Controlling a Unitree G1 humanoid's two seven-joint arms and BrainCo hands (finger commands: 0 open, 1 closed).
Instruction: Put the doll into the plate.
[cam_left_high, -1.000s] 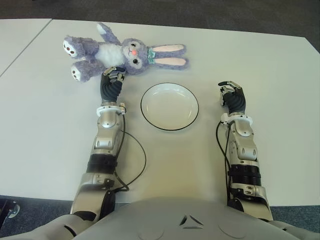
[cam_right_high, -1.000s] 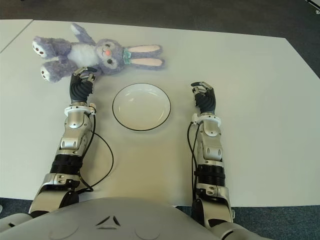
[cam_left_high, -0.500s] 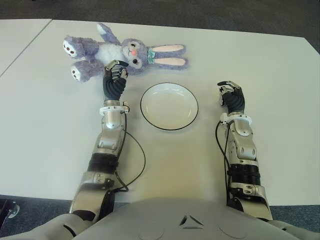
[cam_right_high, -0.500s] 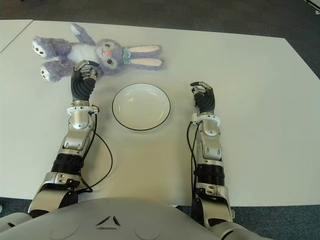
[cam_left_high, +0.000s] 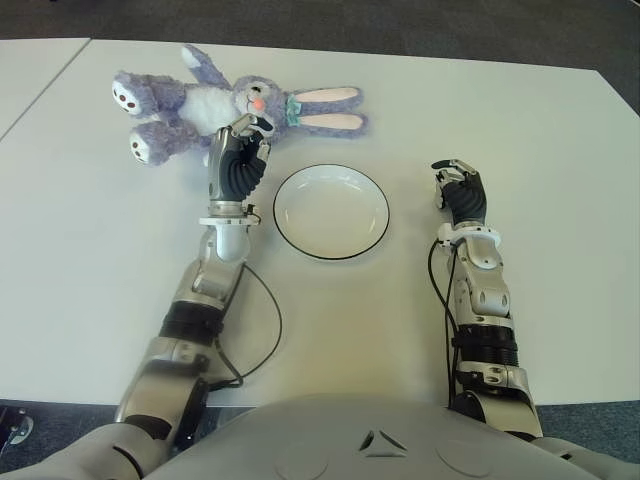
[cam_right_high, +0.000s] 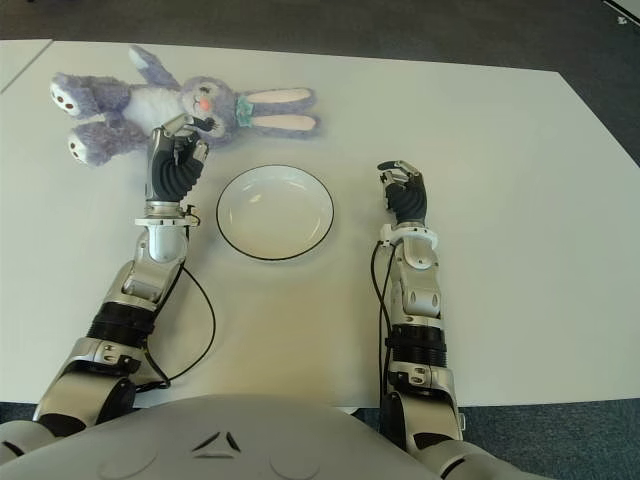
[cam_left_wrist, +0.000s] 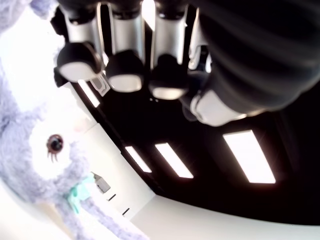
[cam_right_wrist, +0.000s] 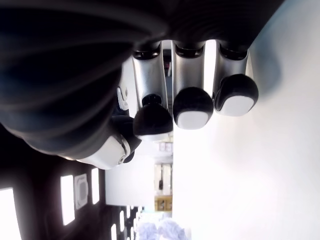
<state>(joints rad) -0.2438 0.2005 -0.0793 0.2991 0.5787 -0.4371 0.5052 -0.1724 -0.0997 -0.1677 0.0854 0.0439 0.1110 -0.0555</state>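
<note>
We see the purple bunny doll (cam_left_high: 235, 103) lying flat near the table's (cam_left_high: 520, 130) far left corner, its long ears pointing to the right, and the white plate (cam_left_high: 331, 211) sits empty near the middle. Our left hand (cam_left_high: 238, 160) is raised just in front of the doll's head — fingers loosely bent, holding nothing. Our right hand (cam_left_high: 459, 190) shows right of the plate, fingers curled loosely, empty too.
</note>
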